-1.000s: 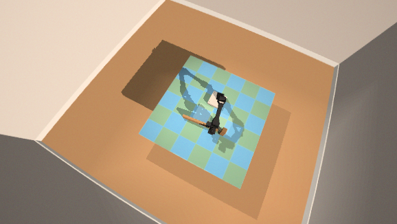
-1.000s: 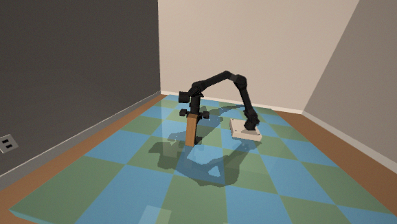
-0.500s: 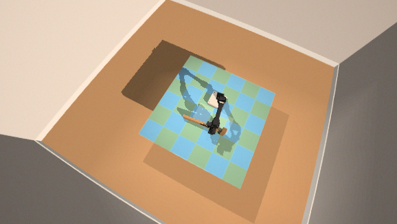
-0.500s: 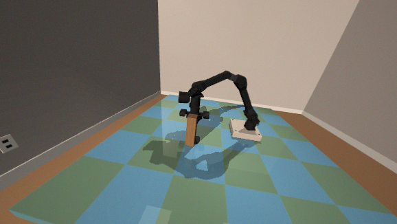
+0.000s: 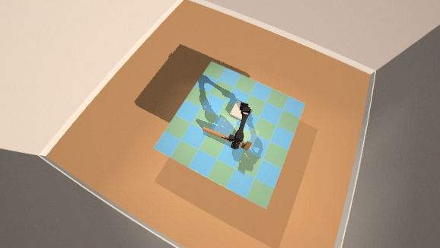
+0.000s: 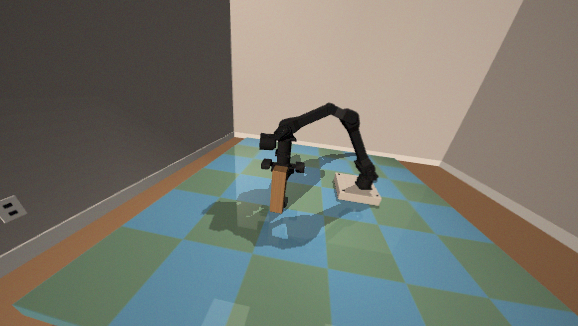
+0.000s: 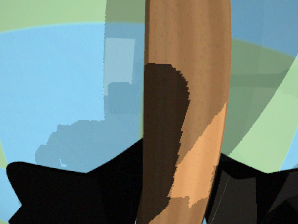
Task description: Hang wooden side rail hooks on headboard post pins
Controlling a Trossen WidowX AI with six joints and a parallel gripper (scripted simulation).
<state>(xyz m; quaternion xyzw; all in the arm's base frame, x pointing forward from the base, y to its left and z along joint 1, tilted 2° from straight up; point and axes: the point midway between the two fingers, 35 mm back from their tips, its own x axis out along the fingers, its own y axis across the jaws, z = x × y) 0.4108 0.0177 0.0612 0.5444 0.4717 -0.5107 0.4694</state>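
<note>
Wooden rail [image 5: 215, 132] [image 7: 189, 90] (long-edged) between the jaws [image 5: 237, 141] [image 6: 282, 169].

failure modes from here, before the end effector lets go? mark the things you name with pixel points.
1. Hooks may not be on the pins: the post [image 5: 247, 145] [image 6: 278, 190] hides that joint in the exterior view, and the top view is too coarse to tell. Releasing now could drop the rail [image 5: 213, 131] [image 7: 190, 30].
2. The end effector [image 5: 235, 141] is shut on the rail close to the post; backing off sideways could knock the post or unseat the rail.
</note>
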